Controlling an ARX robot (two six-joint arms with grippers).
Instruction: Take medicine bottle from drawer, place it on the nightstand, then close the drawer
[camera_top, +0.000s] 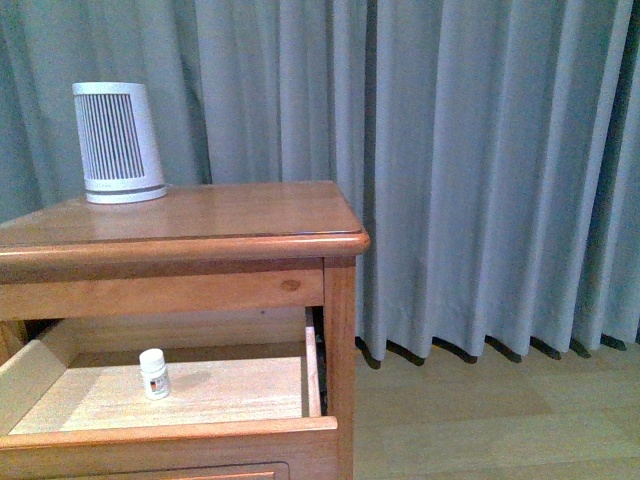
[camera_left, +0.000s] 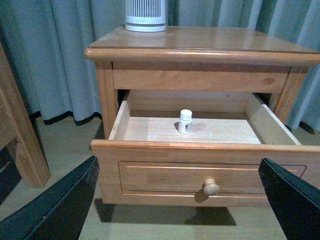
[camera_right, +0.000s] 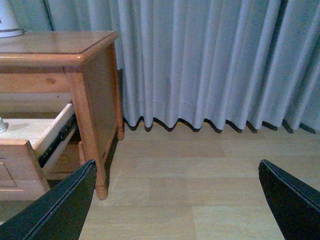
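Upright, the medicine bottle stands well beyond the left fingers (spread wide).

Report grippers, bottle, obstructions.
Left gripper open, empty. Right gripper open, empty. Bottle upright in open drawer. Nothing over bottle; ribbed device on nightstand rear.

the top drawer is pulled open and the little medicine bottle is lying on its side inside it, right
Not quite. The drawer is pulled open and the medicine bottle is inside it, but the bottle stands upright with its cap on top, not on its side. The left wrist view shows this most clearly.
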